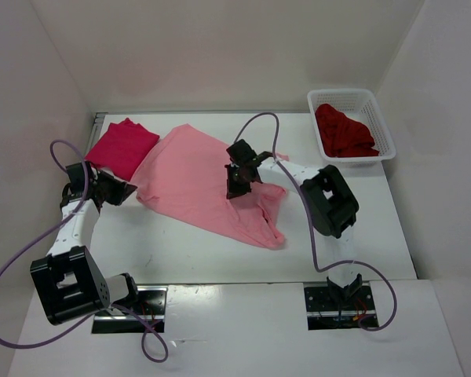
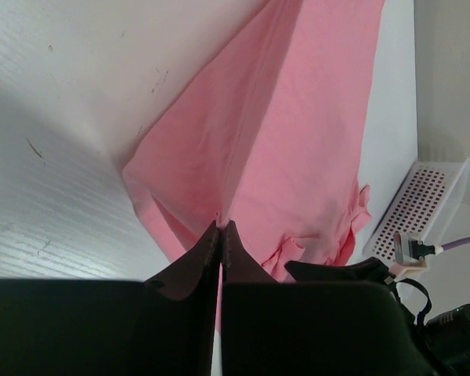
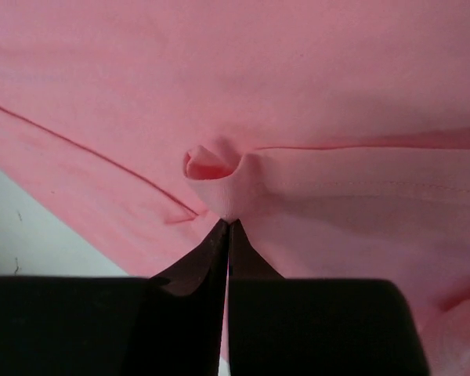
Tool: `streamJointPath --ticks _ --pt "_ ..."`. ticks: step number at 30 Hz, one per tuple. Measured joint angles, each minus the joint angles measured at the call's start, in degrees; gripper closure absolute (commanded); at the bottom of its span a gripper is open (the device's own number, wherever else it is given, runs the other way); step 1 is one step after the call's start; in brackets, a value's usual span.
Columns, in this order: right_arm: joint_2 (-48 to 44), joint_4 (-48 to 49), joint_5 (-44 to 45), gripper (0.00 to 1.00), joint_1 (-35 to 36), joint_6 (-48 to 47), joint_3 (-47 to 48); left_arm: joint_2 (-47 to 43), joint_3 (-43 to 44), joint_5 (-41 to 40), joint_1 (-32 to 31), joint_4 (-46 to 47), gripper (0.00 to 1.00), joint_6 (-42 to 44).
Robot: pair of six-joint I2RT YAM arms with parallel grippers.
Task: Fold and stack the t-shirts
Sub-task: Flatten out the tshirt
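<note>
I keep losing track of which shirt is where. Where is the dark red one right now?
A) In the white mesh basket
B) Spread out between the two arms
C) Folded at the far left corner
A: the dark red shirt lies crumpled inside the white basket. The light pink shirt is the one spread out, and the bright magenta shirt sits folded at far left.

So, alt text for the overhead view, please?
Two robot grippers pinch a light pink t-shirt spread on a table: left gripper at its edge, right gripper near its middle. A folded crimson t-shirt lies beside it; a dark red t-shirt sits in a white mesh basket.
</note>
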Motion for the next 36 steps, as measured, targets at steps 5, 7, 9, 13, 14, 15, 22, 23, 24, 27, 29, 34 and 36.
streamJointPath --ticks 5,7,9,13,14,15,22,23,24,27,29,34,36 --pt "-2.8 -0.8 2.0 1.00 2.0 1.3 -2.0 0.0 0.0 0.9 -0.1 0.5 1.00 -0.2" --pt "-7.3 -1.4 1.7 1.00 4.4 2.5 -5.9 0.0 0.0 1.1 -0.3 0.8 1.00 -0.2" --pt "-13.2 -2.3 0.4 1.00 7.3 4.1 -11.1 0.0 0.0 1.2 -0.4 1.1 1.00 -0.3" --pt "-24.7 -4.9 -3.5 0.75 13.7 7.7 -21.9 0.0 0.0 1.4 -0.5 1.4 1.00 -0.6" --pt "-26.4 -5.6 -4.7 0.68 14.5 8.5 -23.8 0.0 0.0 1.4 -0.5 1.5 1.00 -0.6" --pt "-27.7 -6.6 -5.9 0.59 14.8 8.9 -25.4 0.0 0.0 1.5 -0.5 1.6 1.00 -0.6" --pt "-33.7 -14.7 -7.6 0.82 9.4 8.5 -28.8 0.0 0.0 1.4 -0.5 1.6 1.00 -0.6" --pt "-34.0 -14.7 -7.8 0.87 6.6 7.8 -27.9 0.0 0.0 1.4 -0.5 1.6 1.00 -0.6" --pt "-33.4 -14.6 -7.5 0.92 3.8 7.3 -26.4 0.0 0.0 1.4 -0.5 1.6 1.00 -0.6" --pt "-27.6 -13.5 -4.3 0.97 -0.4 5.8 -18.9 0.0 0.0 1.4 -0.5 1.6 1.00 -0.6" --pt "-22.2 -11.8 -2.4 0.84 0.4 4.9 -13.5 -0.1 -0.1 1.4 -0.5 1.7 1.00 -0.6" --pt "-13.6 -8.4 -0.6 0.68 5.4 2.9 -7.4 -0.2 -1.4 1.5 -0.7 1.8 1.00 -0.6" --pt "-11.0 -8.0 0.0 0.58 7.0 2.6 -5.7 -0.2 -1.6 1.6 -0.9 1.8 1.00 -0.6"
